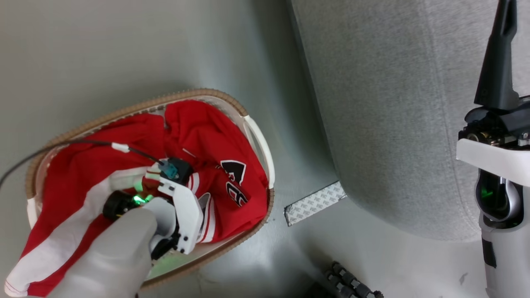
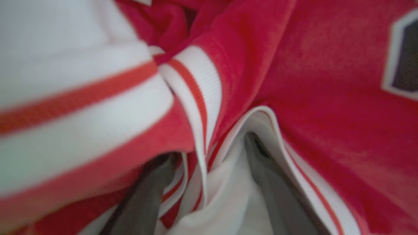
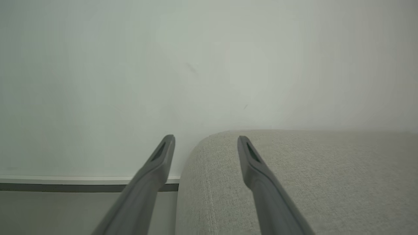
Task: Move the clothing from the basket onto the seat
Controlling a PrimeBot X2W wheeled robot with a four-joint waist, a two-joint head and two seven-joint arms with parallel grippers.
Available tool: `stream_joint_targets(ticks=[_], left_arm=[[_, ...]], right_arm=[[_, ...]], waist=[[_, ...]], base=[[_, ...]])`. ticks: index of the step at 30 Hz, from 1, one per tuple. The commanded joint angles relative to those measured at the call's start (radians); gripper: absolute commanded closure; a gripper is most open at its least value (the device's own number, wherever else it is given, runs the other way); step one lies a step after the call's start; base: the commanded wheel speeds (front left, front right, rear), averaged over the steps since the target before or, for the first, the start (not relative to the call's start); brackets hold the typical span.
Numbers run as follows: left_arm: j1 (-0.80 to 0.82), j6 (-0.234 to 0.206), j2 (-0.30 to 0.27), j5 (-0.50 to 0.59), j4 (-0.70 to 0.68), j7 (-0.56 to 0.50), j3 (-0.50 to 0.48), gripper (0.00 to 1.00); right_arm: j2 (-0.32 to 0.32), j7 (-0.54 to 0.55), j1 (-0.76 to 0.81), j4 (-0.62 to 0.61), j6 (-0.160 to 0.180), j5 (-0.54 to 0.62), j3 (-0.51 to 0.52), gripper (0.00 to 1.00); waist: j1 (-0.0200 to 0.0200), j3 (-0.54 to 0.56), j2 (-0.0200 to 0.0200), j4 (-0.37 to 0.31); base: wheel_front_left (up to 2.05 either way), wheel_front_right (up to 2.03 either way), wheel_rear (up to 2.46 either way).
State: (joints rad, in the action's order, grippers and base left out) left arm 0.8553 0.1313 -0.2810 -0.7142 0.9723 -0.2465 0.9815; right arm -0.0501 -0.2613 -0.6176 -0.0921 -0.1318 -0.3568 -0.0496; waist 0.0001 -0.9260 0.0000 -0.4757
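The basket [image 1: 198, 93] stands on the floor at the left of the head view, heaped with the red and white clothing [image 1: 207, 136]. One white-striped piece hangs over the basket's near left rim. My left gripper [image 1: 203, 211] is pushed down into the heap. In the left wrist view the left gripper [image 2: 210, 147] is open, and a fold of the striped clothing [image 2: 326, 98] stands between its dark fingers [image 2: 267, 176]. The seat [image 1: 393, 103] fills the upper right. My right gripper [image 1: 503, 25] is raised over the seat [image 3: 294, 182]. In the right wrist view the right gripper [image 3: 205, 140] is open and holds nothing.
A strip of patterned tape [image 1: 314, 203] lies on the floor between basket and seat. A black ribbed part [image 1: 352, 283] sits at the bottom edge. A black cable [image 1: 62, 145] arcs over the basket. A pale wall and baseboard [image 3: 65, 182] stand behind the seat.
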Motion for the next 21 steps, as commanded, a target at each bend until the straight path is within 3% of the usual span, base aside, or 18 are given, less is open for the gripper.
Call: stream_joint_targets(ticks=[1,4,5,6,7,14,21], left_arm=[[0.012,-0.001,-0.028,-0.029,-0.013,-0.009,0.027,0.00],[0.026,-0.001,-0.064,-0.083,-0.042,-0.011,0.082,0.00],[0.036,-0.001,-0.072,-0.102,-0.053,-0.003,0.095,0.47],[0.036,-0.001,-0.072,-0.102,-0.053,-0.003,0.095,0.47],[0.043,-0.001,-0.079,-0.118,-0.060,0.007,0.107,1.00],[0.063,-0.001,-0.113,-0.220,-0.084,0.089,0.178,1.00],[0.056,-0.001,-0.061,-0.289,-0.087,0.213,0.232,1.00]], right_arm=[[0.002,-0.003,-0.010,-0.007,0.002,0.009,-0.007,0.00],[0.002,-0.003,-0.020,-0.012,0.002,0.016,-0.022,0.00],[0.002,-0.003,-0.021,-0.011,0.002,0.014,-0.024,0.00],[0.002,-0.003,-0.021,-0.011,0.002,0.014,-0.024,0.00],[0.001,-0.003,-0.021,-0.008,0.002,0.012,-0.025,0.00],[0.001,-0.003,-0.042,0.012,0.002,0.001,-0.031,0.00],[0.001,-0.003,-0.016,0.041,0.002,0.050,-0.017,0.00]], waist=[[-0.0001,-0.018,0.0000,0.014],[-0.0001,-0.026,0.0000,0.022],[-0.0001,-0.026,0.0000,0.022],[-0.0001,-0.026,0.0000,0.022],[-0.0001,-0.025,0.0000,0.021],[-0.0001,0.009,0.0000,0.012],[-0.0001,0.122,0.0000,0.076]], base=[[0.20,0.20,0.20],[0.10,0.10,0.10],[0.00,0.00,0.00],[0.00,0.00,0.00],[0.00,0.00,0.00],[0.00,0.00,0.00],[0.00,0.00,0.00]])
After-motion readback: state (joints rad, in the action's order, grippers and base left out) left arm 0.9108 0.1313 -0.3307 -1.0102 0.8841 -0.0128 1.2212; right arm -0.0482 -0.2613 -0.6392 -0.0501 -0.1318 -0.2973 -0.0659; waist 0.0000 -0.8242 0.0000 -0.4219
